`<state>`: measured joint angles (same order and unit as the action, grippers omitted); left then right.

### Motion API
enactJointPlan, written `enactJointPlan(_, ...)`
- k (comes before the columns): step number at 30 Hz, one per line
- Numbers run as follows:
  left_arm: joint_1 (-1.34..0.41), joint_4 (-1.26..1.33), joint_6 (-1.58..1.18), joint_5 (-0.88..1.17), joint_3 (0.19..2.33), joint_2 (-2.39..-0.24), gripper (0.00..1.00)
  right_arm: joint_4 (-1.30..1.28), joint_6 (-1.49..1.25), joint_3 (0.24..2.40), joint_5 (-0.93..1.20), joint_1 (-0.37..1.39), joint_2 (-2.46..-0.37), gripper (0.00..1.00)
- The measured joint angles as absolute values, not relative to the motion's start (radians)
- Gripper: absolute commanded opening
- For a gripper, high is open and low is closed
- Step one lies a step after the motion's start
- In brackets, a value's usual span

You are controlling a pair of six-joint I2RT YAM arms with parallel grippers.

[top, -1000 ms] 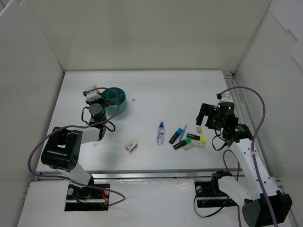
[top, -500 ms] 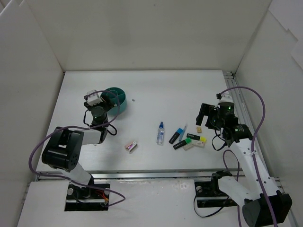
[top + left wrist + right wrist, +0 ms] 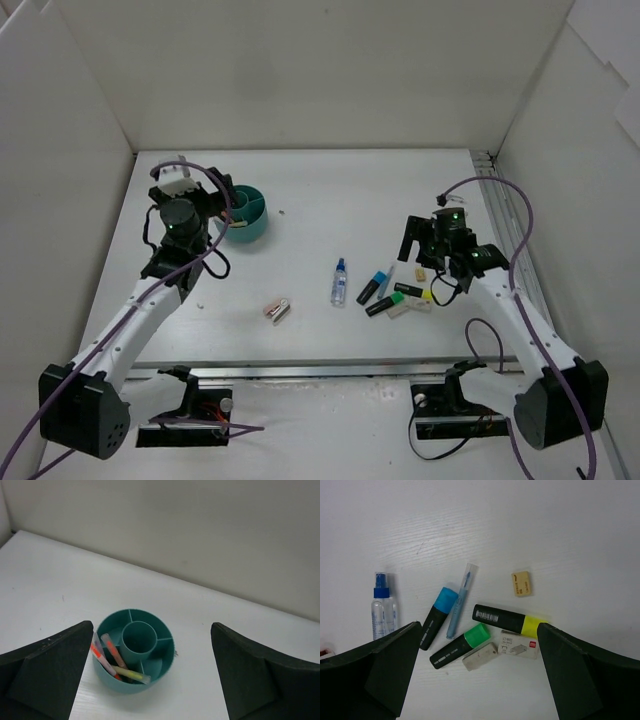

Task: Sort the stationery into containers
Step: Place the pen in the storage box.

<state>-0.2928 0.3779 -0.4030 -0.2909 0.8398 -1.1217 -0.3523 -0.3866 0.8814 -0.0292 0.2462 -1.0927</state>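
The round teal tub stands at the far left, with pink, orange and yellow pens leaning in one outer compartment. My left gripper hangs open above and just left of it, holding nothing. On the right lie a blue-capped bottle, blue, green and yellow highlighters, a thin blue pen, a white eraser and a tan eraser. My right gripper hovers open over this cluster.
A small white staples box lies beside the white eraser. A small pink and silver stapler sits alone near the table's front middle. White walls enclose the table on three sides, and a rail runs along the right edge.
My left gripper has opened and drawn up and back to the left of the tub. The right arm has edged slightly left, over the highlighter cluster.
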Motion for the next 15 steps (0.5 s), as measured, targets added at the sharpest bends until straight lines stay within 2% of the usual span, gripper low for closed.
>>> enactJointPlan(5, -0.310, 0.089, -0.406, -0.112, 0.934, -1.053, 1.00, -0.349, -0.512, 0.931, -0.128, 0.305, -1.300, 0.95)
enactJointPlan(7, -0.323, -0.004, -0.410, -0.066, 0.926, -1.036, 0.99, -0.347, -0.551, 0.962, -0.156, 0.321, -1.385, 0.90)
enactJointPlan(10, -0.343, -0.105, -0.422, -0.029, 0.873, -1.007, 0.99, -0.340, -0.598, 1.000, -0.178, 0.334, -1.493, 0.75)
enactJointPlan(12, -0.345, -0.162, -0.426, -0.019, 0.841, -0.988, 1.00, -0.336, -0.621, 1.016, -0.183, 0.337, -1.549, 0.59)
enactJointPlan(15, -0.348, -0.232, -0.430, -0.019, 0.821, -0.959, 1.00, -0.333, -0.653, 1.034, -0.188, 0.342, -1.618, 0.55)
